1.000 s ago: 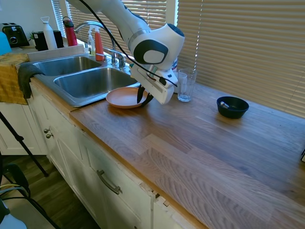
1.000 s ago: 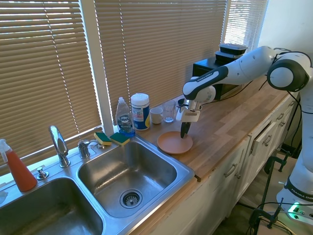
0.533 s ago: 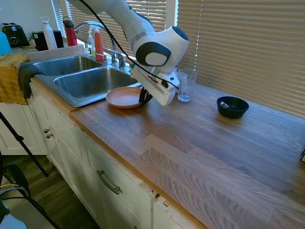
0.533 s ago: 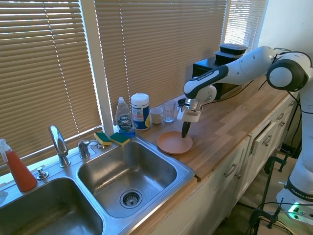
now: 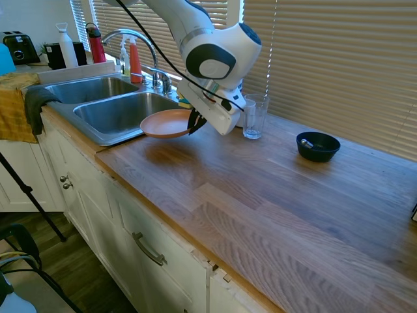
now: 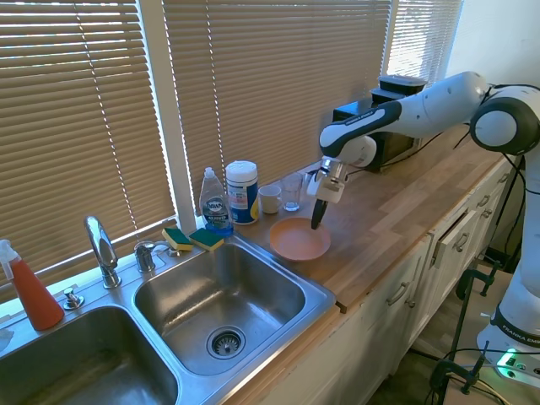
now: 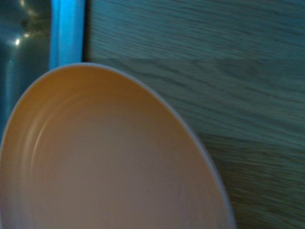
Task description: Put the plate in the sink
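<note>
- Plate [image 5: 168, 122] pinched at its rim by fingers [image 5: 195, 121], held just clear of the tabletop [image 5: 273, 189], beside the sink [image 5: 124, 112], short of its near basin.
- Thin one-edge grip: likely to tilt or slip out if swung fast.
- Could clip the sink rim if carried low.
- Glass [image 5: 255, 116] near the plate, at risk from the wrist.
- "Dawn" legible on the soap bottle [image 6: 215, 202], no writing legible on the canister [image 6: 242, 192] behind the sink.
</note>
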`<state>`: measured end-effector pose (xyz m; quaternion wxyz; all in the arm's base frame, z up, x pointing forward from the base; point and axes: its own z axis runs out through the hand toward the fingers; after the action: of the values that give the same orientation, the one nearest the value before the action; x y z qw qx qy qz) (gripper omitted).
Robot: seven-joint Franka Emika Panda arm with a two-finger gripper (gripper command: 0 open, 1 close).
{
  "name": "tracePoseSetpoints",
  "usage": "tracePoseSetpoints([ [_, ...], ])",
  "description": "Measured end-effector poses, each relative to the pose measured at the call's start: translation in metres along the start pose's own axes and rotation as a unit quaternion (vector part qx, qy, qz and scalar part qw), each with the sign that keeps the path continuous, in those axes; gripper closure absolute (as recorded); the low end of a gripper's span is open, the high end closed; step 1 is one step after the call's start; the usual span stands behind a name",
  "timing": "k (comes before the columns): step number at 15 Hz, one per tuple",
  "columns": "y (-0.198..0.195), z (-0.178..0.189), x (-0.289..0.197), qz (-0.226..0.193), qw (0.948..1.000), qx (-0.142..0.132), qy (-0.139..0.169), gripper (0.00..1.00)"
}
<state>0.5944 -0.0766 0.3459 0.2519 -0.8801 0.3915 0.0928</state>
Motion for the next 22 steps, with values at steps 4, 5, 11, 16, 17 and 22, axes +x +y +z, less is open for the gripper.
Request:
tracePoseSetpoints([
  [4,-0.074,0.017,-0.067,-0.007,0.9998,-0.018,0.006,1.0],
  [5,-0.094,0.024,-0.085,-0.007,0.9996,-0.025,0.009,1.0],
  [11,-0.158,0.067,-0.12,-0.004,0.9984,-0.052,0.021,1.0],
  [16,-0.202,0.115,-0.137,-0.02,0.9978,-0.062,0.012,1.0],
  [17,-0.211,0.128,-0.139,-0.018,0.9972,-0.07,0.018,1.0],
  [22,-0.228,0.208,-0.133,-0.008,0.9928,-0.116,0.026,1.0],
])
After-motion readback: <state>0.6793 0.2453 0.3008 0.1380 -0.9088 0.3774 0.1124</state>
